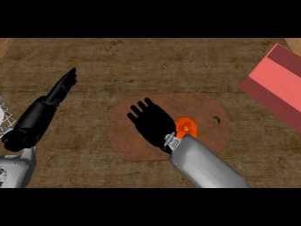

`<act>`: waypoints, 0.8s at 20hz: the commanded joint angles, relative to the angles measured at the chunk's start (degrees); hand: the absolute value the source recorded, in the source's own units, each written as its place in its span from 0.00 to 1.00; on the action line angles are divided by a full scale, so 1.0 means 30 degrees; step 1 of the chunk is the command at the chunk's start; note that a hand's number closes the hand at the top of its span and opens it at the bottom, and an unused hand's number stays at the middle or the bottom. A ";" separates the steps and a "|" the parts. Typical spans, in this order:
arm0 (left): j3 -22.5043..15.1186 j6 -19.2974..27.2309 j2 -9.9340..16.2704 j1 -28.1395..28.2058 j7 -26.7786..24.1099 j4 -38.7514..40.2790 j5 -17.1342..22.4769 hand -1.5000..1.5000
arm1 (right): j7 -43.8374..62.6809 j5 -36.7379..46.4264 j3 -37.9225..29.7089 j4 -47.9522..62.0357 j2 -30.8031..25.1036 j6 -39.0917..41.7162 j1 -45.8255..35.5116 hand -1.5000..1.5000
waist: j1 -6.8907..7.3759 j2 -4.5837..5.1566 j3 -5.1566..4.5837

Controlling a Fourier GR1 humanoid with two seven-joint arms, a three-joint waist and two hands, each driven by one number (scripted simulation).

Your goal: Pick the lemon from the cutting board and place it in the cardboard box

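Right robot hand [149,124]: fingers spread over cutting board [208,108].
Orange fruit [186,127]: at its 3 o'clock; probably light, firm, rolls — wrap its middle.

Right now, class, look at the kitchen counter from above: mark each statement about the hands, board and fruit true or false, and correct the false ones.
1. The right hand is over the cutting board. True.
2. An orange-coloured fruit lies on the board. True.
3. The fruit is inside the red box. False: it is on the board, beside the right hand.
4. The left hand holds the fruit. False: it is open, left of the board.
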 commanded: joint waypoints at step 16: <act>0.1190 -0.1158 -0.0458 -0.0015 -0.0467 0.0451 -0.0383 0.50 | -0.4776 0.1723 0.0495 0.1037 0.0377 -0.6140 0.0026 1.00 | 0.0028 -0.0015 0.0000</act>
